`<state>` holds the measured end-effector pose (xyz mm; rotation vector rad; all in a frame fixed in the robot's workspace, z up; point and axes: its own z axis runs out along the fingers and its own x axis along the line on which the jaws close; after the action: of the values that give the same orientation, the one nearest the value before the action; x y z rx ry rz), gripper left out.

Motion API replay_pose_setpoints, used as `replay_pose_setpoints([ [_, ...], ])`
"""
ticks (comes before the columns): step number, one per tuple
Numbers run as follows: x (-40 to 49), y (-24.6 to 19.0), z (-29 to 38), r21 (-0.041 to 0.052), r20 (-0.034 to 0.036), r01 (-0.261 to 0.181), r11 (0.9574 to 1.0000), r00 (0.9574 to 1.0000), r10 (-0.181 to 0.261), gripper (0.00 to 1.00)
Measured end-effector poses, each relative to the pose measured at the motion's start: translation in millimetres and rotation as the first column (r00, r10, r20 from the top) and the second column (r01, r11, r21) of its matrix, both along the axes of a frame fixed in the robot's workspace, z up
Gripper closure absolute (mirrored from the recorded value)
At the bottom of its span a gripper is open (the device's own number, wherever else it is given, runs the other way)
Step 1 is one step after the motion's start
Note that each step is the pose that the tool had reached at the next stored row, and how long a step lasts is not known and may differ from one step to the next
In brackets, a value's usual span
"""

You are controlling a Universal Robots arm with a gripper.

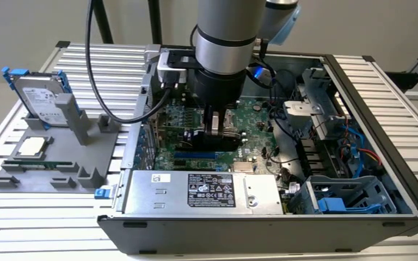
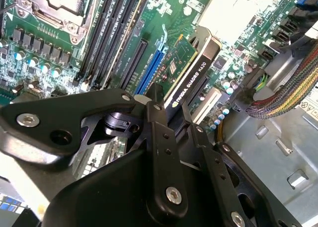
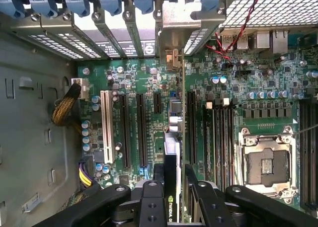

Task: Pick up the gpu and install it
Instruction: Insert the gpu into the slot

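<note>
Exterior view looks down from afar; both wrist views closely share the motherboard (image 3: 149,113).

Gpu (image 2: 191,70) upright on edge, seemingly slotted.

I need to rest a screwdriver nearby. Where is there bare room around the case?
Bare slatted table in front of the grey fixture, and a strip at the exterior view's right, past the case. Inside is crowded: the gripper holds the gpu over the motherboard.

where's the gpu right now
The gpu is inside the open computer case, held edge-on by the tool over the motherboard's expansion slots, beside the blue slot in the second wrist view.
</note>
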<state>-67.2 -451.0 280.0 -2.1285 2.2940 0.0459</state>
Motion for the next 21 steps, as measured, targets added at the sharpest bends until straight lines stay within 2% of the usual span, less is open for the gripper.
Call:
replay_pose_setpoints([
  [12, -6.1, 0.0, -3.5, 0.0, -0.0001, 0.0, 1.0, 1.0, 0.0, 1.0],
  [21, -10.2, 0.0, -11.3, 0.0, -0.0001, 0.0, 1.0, 1.0, 0.0, 1.0],
])
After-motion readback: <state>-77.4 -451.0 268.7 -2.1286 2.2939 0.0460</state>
